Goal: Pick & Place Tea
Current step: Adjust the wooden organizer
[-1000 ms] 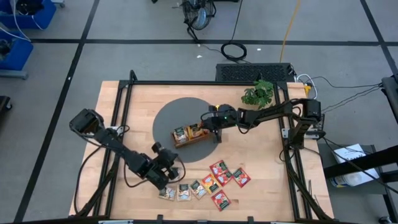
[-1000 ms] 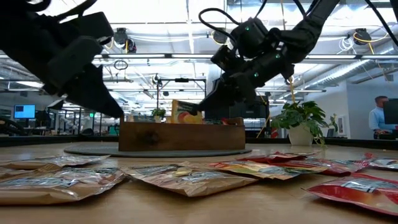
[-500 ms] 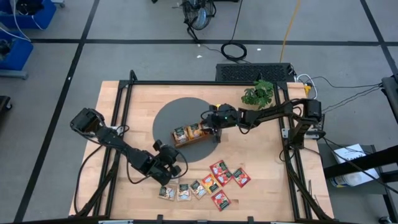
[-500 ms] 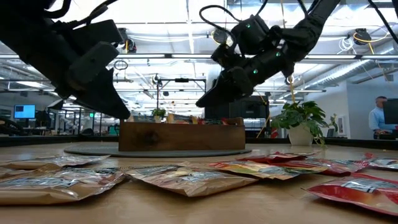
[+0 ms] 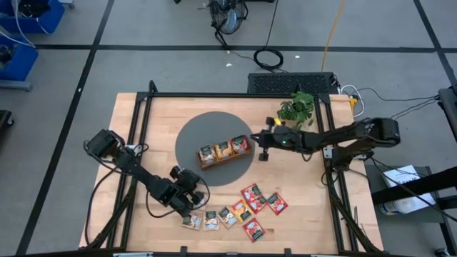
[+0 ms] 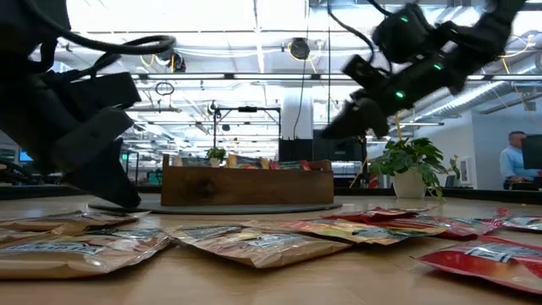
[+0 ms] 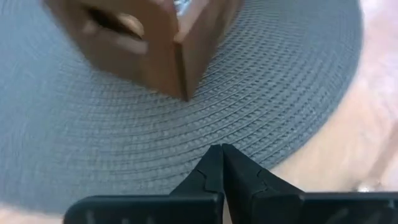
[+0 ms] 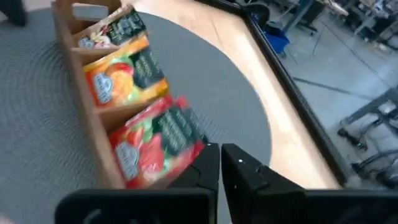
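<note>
Both grippers are showing their fingers pressed together with nothing between them. Hanging just off the red end of the wooden tray (image 5: pixel 225 150), the right gripper (image 5: pixel 261 145) is sitting above the rim of the round grey mat (image 5: pixel 187 135) under that tray; in its wrist view the closed fingers (image 8: pixel 208 163) are pointing at the red sachet (image 8: pixel 155 144) leaning in the tray's nearest compartment. Beside it, the middle compartment is holding an orange-yellow sachet (image 8: pixel 121 76), and the far one a pale sachet with a dark green label (image 8: pixel 118 28).

Nearer the front edge of the desk (image 5: pixel 293 193) than the tray is, the left gripper (image 5: pixel 187 202) is hovering low over the bare wood just off the mat's rim, its closed tips (image 7: pixel 221 163) pointing toward the mat and a corner of the tray. Right beside it, farther from the tray, a row of loose sachets (image 5: pixel 211 220) is lying flat on the desk, pale and dark green ones nearest the gripper.

Farther along that row from the tray's pale end, a cluster of red sachets (image 5: pixel 260 201) is lying flat too, some overlapping. Behind the tray's red end, a small potted plant (image 5: pixel 296 107) is standing at the desk's back edge.
</note>
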